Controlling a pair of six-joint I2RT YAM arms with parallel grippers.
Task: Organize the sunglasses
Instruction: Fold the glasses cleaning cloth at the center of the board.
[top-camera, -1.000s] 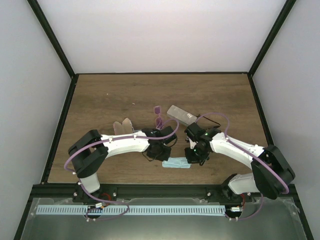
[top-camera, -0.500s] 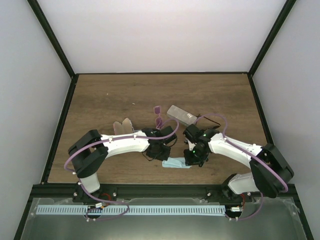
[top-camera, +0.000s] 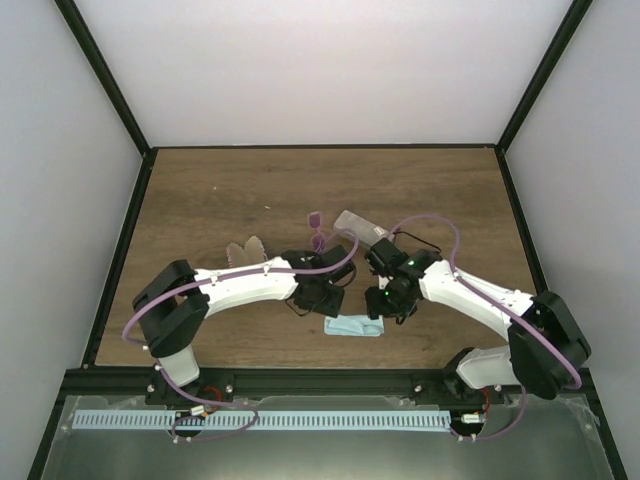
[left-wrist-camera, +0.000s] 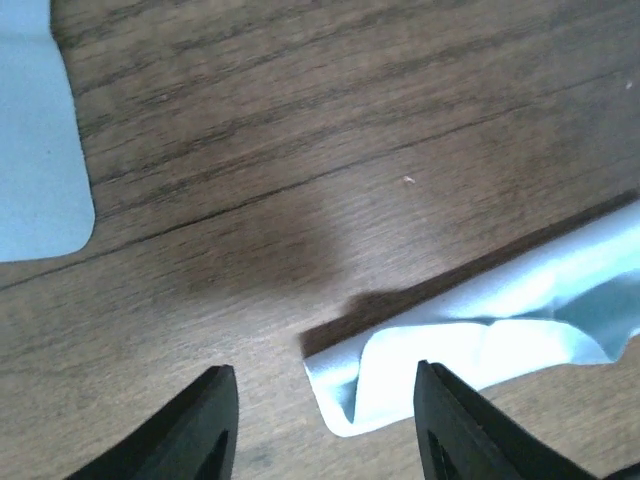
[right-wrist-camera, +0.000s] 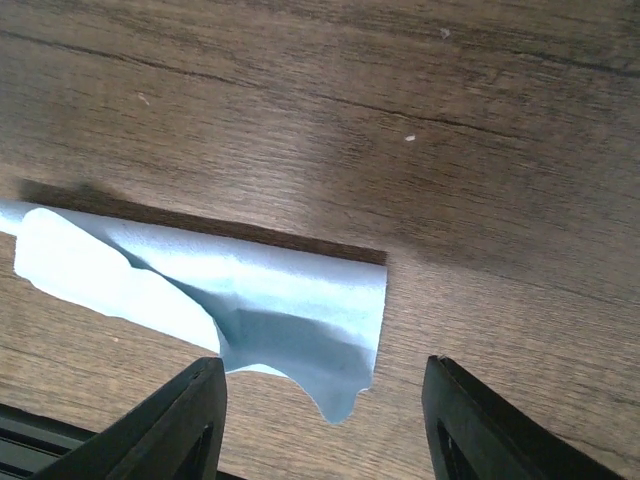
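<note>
Toward the left of the table (top-camera: 200, 190), a striped oval case (top-camera: 246, 252) lies alone, just beyond the left arm (top-camera: 240, 288). That arm reaches right to the middle of the table, where the left gripper (top-camera: 322, 302) hangs low over the wood. In the left wrist view its fingers (left-wrist-camera: 205, 425) stand moderately apart with nothing held. One end of a folded blue cloth (left-wrist-camera: 470, 350) lies flat on the wood below the gap and runs off to the right. A second blue cloth (left-wrist-camera: 35, 140) shows at that view's upper left corner, well apart from the first.

Just beyond the left gripper, the sunglasses (top-camera: 315, 218) with purple lenses rest on the table at mid-depth. Neither gripper touches them. The folded cloth lies nearer than both grippers and between them, close to the near edge. Right of the sunglasses and just beside them lies a grey case (top-camera: 360, 228), set at a slant.

Right of centre, the right gripper (top-camera: 382, 305) hangs low facing the left one, with the cloth's right end just beside it. In the right wrist view its fingers (right-wrist-camera: 185, 425) are spread rather wide and empty, and the cloth's curled corner lies on the wood below the gap. The right arm (top-camera: 480, 305) sweeps back to its base at the near right.
</note>
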